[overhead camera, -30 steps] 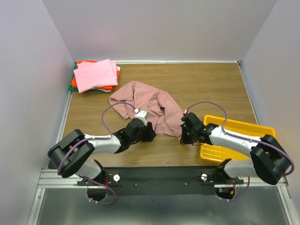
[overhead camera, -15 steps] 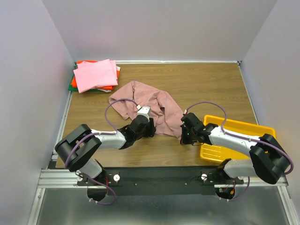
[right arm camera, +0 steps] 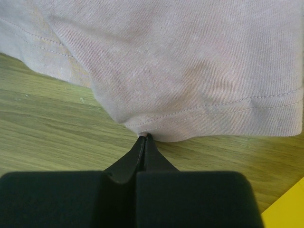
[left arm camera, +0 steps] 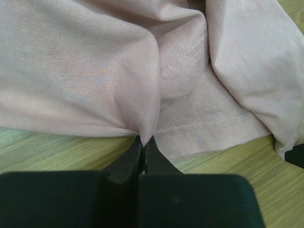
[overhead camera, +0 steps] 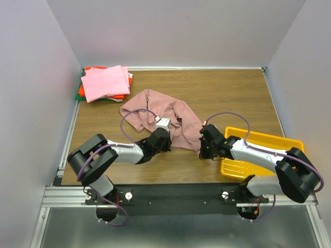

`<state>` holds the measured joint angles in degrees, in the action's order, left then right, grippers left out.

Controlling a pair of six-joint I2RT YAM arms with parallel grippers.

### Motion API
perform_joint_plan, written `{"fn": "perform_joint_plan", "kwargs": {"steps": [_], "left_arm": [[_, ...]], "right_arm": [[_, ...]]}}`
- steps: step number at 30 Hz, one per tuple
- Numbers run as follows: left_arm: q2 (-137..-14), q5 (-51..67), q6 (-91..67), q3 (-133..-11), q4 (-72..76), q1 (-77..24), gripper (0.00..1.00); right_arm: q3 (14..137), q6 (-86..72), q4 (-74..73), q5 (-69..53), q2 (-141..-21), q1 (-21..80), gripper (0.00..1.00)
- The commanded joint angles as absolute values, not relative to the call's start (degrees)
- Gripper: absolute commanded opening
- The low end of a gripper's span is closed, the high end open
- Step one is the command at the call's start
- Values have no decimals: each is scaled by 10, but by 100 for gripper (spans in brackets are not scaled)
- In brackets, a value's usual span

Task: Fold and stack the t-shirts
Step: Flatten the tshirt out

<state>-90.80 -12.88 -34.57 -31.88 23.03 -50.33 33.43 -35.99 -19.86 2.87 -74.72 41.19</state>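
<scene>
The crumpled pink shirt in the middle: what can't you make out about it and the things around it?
- Mauve t-shirt: any print is hidden by its own folds, all views.
- Folded stack: top view, the bright pink tee covers the ones beneath; count unclear.
- Yellow tray: top view, the right arm covers its near part.

Dusty mauve-pink t-shirt (overhead camera: 165,111), bright pink tee (overhead camera: 105,82), orange-red tee (overhead camera: 95,68), yellow tray (overhead camera: 264,136), brown wood-grain table (overhead camera: 227,93)

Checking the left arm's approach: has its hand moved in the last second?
Yes. The left hand has shifted right, toward the yellow tray, and is now shut on the near hem of the mauve t-shirt.
</scene>
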Motion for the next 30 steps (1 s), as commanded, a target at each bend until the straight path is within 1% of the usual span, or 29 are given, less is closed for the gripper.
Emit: {"fn": "perform_joint_plan", "kwargs": {"steps": [1,3,7,8,10,12,14,18,23,26,27,30], "left_arm": [[-925,-154,-349,-323,181,-509,0],[-904,-164,-344,-337,146,-508,0],[-817,-234,-325,-405,25,-503,0],[-767,-244,-322,-416,10,-499,0],[-714,-260,-311,-433,-17,-478,0],[-638,-256,-295,-456,-40,-453,0],[-570,-229,-274,-475,-55,-406,0],[-503,-206,-248,-504,-94,-338,0],[-466,-235,-231,-526,-155,-310,0],[-442,-250,-212,-530,-153,-274,0],[-439,-241,-206,-533,-148,-251,0],[-443,-187,-187,-558,-136,-211,0]], "right_arm": [[342,-362,-211,63,-736,415,0],[354,-359,-213,84,-716,414,0],[405,-347,-256,173,-687,413,0],[418,-343,-267,194,-686,412,0],[466,-323,-286,249,-688,410,0],[503,-308,-308,292,-690,406,0],[554,-285,-324,331,-689,399,0],[633,-248,-337,375,-668,391,0],[706,-207,-345,417,-624,389,1],[742,-178,-345,467,-592,389,0],[751,-164,-346,497,-581,388,0],[778,-145,-346,530,-569,388,0]]}}
